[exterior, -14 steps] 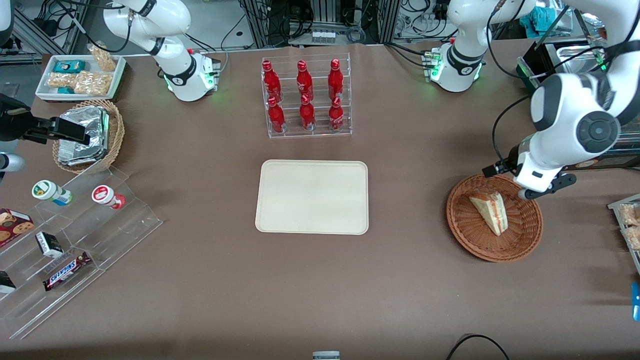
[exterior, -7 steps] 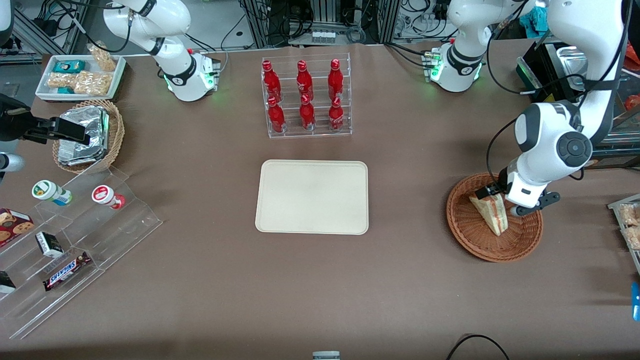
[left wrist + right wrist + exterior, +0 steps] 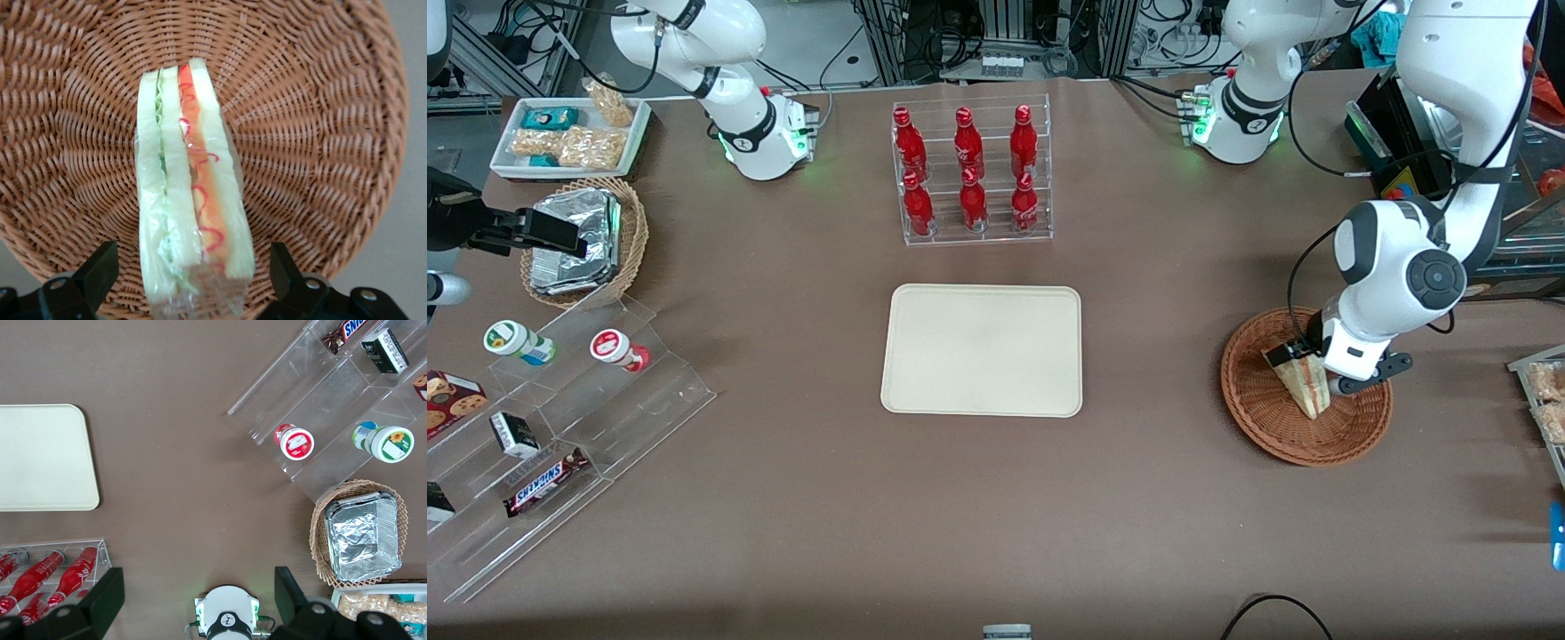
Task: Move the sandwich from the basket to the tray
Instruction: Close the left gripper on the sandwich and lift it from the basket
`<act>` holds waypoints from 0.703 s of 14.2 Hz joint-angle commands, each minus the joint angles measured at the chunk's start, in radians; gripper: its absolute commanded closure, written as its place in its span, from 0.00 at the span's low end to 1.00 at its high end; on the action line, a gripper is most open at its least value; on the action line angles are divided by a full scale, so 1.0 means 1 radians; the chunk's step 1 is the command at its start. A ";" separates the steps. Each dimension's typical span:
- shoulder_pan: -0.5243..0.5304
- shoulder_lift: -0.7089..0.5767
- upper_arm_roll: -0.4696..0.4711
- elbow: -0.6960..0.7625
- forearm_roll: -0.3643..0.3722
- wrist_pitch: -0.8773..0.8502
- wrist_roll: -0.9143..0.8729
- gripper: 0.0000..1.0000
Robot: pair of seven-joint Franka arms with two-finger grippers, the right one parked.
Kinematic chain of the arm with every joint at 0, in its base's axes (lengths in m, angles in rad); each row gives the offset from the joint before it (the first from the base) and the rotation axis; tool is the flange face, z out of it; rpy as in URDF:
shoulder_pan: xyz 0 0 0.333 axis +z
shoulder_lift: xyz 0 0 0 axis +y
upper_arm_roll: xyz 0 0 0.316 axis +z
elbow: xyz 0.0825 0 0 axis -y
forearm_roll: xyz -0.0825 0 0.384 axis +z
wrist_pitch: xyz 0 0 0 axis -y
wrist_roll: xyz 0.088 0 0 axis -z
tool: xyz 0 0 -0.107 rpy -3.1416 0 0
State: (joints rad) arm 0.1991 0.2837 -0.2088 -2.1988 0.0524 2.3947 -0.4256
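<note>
The sandwich (image 3: pixel 1301 388) (image 3: pixel 190 200), a wrapped wedge of white bread with red and green filling, lies in the reddish-brown wicker basket (image 3: pixel 1263 422) (image 3: pixel 313 120) toward the working arm's end of the table. My left gripper (image 3: pixel 1312 366) (image 3: pixel 193 273) is low over the basket and open, one dark finger (image 3: pixel 100 270) on each side of the sandwich's thick end, with small gaps to the wrap. The cream tray (image 3: pixel 982 349) (image 3: pixel 40 457) lies bare at the table's middle.
A clear rack of red bottles (image 3: pixel 971 173) stands farther from the front camera than the tray. Toward the parked arm's end are a paler basket with foil packets (image 3: pixel 578 240), a white snack tray (image 3: pixel 569 135) and clear display steps (image 3: pixel 560 427) with snacks.
The left arm has come down from beside the basket's rim to over the sandwich, and the open fingers now straddle its thick end. The sandwich has not moved.
</note>
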 commanded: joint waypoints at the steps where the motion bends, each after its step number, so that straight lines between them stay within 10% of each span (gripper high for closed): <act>1: 0.006 0.012 0.012 0.008 0.017 0.006 0.001 0.05; 7: 0.008 0.015 0.012 0.014 0.017 0.001 -0.001 0.61; 10: 0.006 0.015 0.012 0.027 0.015 -0.002 -0.002 0.73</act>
State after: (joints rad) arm 0.1993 0.2962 -0.1909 -2.1910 0.0553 2.3959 -0.4246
